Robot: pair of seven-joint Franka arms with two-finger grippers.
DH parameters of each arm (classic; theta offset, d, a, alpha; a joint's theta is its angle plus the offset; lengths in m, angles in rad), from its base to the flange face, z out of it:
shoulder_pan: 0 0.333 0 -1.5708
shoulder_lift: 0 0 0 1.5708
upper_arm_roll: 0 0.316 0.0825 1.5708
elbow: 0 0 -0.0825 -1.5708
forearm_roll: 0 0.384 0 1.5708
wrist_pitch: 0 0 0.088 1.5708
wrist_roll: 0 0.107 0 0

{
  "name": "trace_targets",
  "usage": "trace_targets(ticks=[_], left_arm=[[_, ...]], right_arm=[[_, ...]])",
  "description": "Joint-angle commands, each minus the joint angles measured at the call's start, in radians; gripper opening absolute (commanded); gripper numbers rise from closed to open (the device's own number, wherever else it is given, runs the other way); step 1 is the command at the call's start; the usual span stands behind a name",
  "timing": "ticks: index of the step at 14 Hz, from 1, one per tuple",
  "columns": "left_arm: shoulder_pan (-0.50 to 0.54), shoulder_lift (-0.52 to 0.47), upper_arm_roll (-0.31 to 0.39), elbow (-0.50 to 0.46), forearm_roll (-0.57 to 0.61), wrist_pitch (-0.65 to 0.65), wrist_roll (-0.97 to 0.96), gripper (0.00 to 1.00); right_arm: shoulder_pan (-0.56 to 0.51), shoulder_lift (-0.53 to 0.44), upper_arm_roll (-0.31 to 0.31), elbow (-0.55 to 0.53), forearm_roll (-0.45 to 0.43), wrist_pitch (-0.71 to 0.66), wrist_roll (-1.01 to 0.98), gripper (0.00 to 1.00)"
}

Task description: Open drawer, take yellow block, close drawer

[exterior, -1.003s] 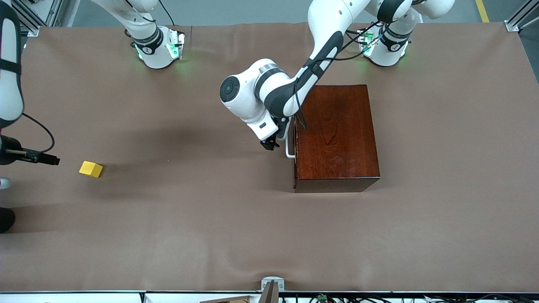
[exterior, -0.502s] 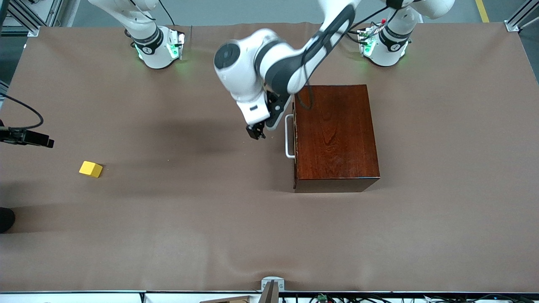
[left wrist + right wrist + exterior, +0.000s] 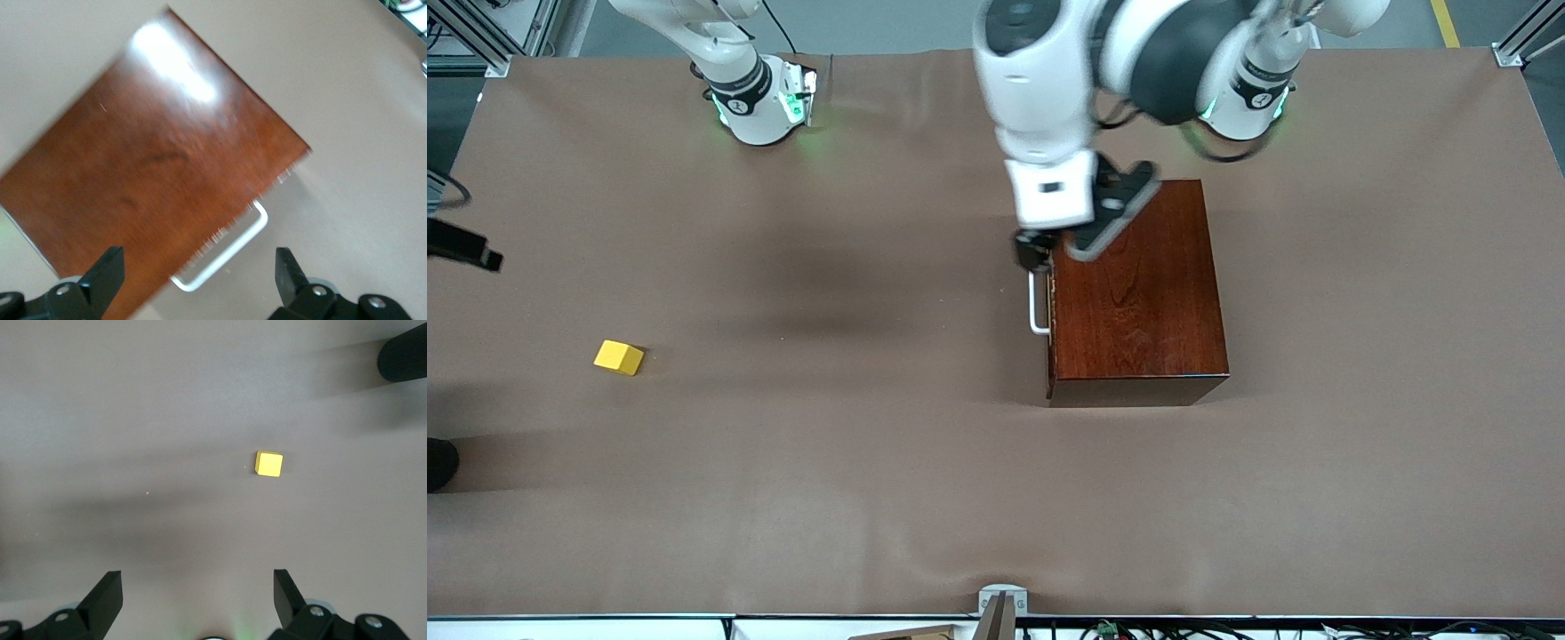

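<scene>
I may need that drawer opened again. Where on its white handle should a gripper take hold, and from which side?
Grip the middle of the white handle's straight bar, coming from above with the left gripper, open, one finger on either side. The drawer sits shut in the wooden box, and the loop stands clear of its front.

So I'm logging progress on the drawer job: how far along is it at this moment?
It looks all but finished. The yellow block lies out on the table toward the right arm's end, and the drawer sits flush in the wooden box, only its white handle showing. The left claw is open over the handle, gripping nothing. The right claw is open above the block. Nothing obvious is left.
</scene>
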Motion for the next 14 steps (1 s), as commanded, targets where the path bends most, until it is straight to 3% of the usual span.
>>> trace_targets(ticks=[1,7,10,14], left_arm=[[0.09,-0.093,-0.01,-0.051,-0.015,-0.048,0.159,1.0],[0.351,-0.222,-0.012,-0.083,-0.016,-0.144,0.802,1.0],[0.528,-0.256,-0.015,-0.106,-0.085,-0.14,1.171,1.0],[0.645,-0.404,-0.015,-0.302,-0.124,-0.082,1.427,1.0]], right_arm=[[0.011,-0.093,-0.012,-0.109,0.016,0.01,-0.036,1.0],[0.012,-0.184,-0.003,-0.237,0.016,0.061,-0.135,1.0],[0.018,-0.283,0.002,-0.387,0.015,0.137,-0.162,1.0],[0.015,-0.284,0.0,-0.39,0.016,0.145,-0.204,1.0]])
